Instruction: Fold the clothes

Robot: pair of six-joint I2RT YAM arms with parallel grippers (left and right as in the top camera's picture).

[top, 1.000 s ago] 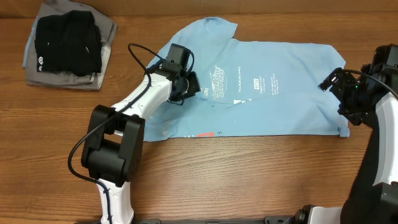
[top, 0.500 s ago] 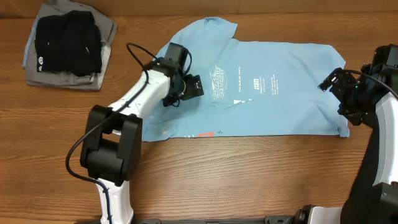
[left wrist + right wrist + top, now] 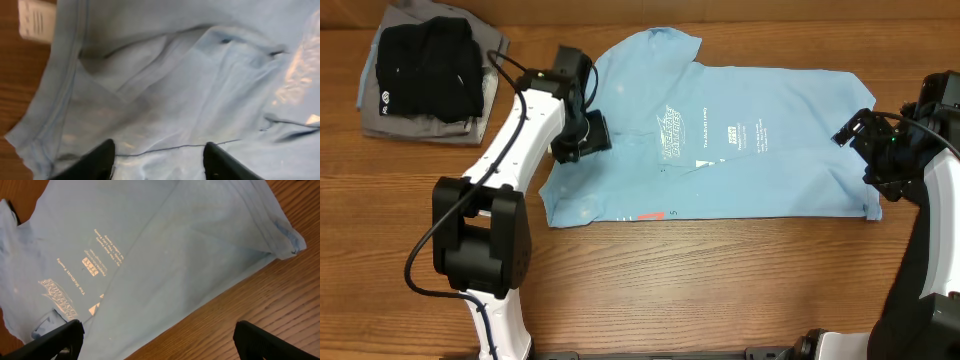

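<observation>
The clothes, a light blue T-shirt (image 3: 760, 150), lie spread across the wooden table with small white logos (image 3: 670, 130) facing up. A strip of red print (image 3: 650, 215) peeks out at the near hem. My left gripper (image 3: 586, 136) hovers over the shirt's left part, near the sleeve. It is open, and in the left wrist view only wrinkled blue cloth (image 3: 175, 90) shows below my left gripper (image 3: 160, 152). My right gripper (image 3: 855, 128) stands wide open at the shirt's right edge. In the right wrist view my right gripper (image 3: 160, 335) is above the cloth's edge (image 3: 165, 245) and bare wood.
A pile of folded black and grey garments (image 3: 425, 70) sits at the back left corner. Bare wooden tabletop (image 3: 720, 280) runs along the near side of the shirt. Both arm bases stand at the near edge.
My left gripper opened, let go of the cloth near the logos and moved left and back toward the sleeve. The right arm has not moved.
</observation>
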